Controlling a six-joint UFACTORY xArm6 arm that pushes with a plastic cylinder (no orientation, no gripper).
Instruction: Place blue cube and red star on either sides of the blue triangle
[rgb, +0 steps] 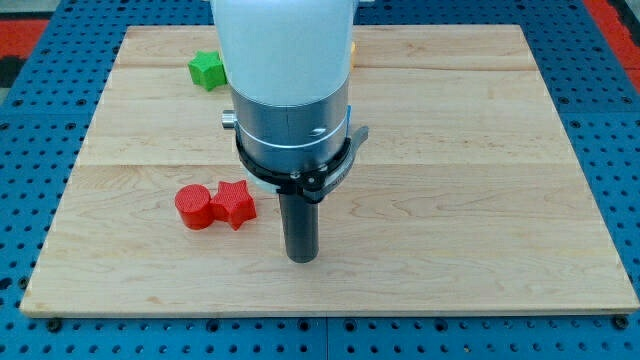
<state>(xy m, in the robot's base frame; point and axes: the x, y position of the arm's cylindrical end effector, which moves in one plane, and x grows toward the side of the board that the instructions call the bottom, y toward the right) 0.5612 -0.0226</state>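
Observation:
A red star (234, 203) lies on the wooden board (450, 200) at the lower left, touching a red cylinder (195, 207) on its left side. My tip (302, 258) rests on the board a short way to the right of the red star and slightly below it, apart from it. The arm's white and grey body covers the upper middle of the board. Of the blue cube and the blue triangle, only a thin blue sliver shows at the arm's right edge; whether both lie behind the arm cannot be told.
A green block (207, 70) sits near the board's top left, partly beside the arm. A sliver of a yellow block (353, 52) shows at the arm's right edge near the top. Blue perforated table surrounds the board.

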